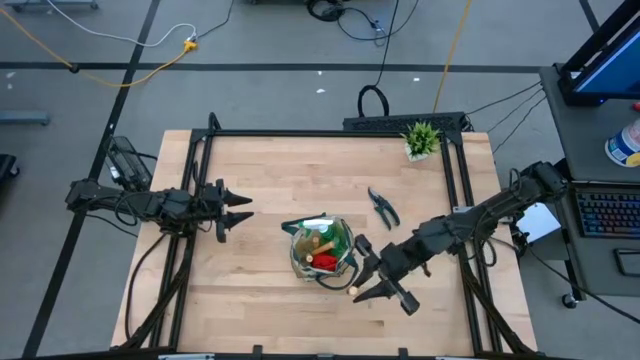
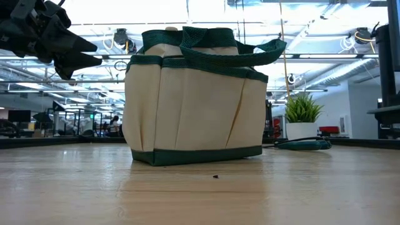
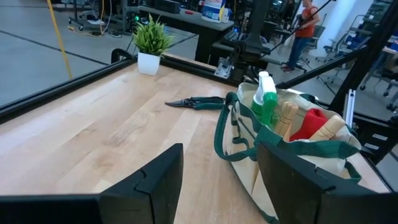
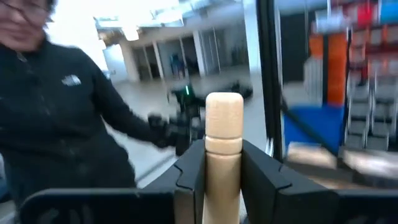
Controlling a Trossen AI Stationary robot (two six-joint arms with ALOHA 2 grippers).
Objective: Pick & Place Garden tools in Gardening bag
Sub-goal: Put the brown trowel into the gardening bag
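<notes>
Grey floor (image 1: 270,40), seemingly open office, ceiling lights (image 2: 206,7).

I'm seeing ceiling lights (image 2: 187,9) glaring across the top of the low view, backlighting the gardening bag (image 2: 194,103); the right wrist view's background is blurring heavily behind the wooden handle (image 4: 224,155).

The gardening bag (image 1: 322,250) stood near the middle of the bench (image 1: 270,180), with several tools standing in it. The pruning shears (image 1: 383,207) lay on the bench just right of and behind the bag. The potted plant (image 1: 421,140) stood at the far right corner. The left pincer (image 1: 232,211) hung left of the bag, the right pincer (image 1: 372,272) just right of it, clamped on a wooden handle (image 4: 223,155).
</notes>
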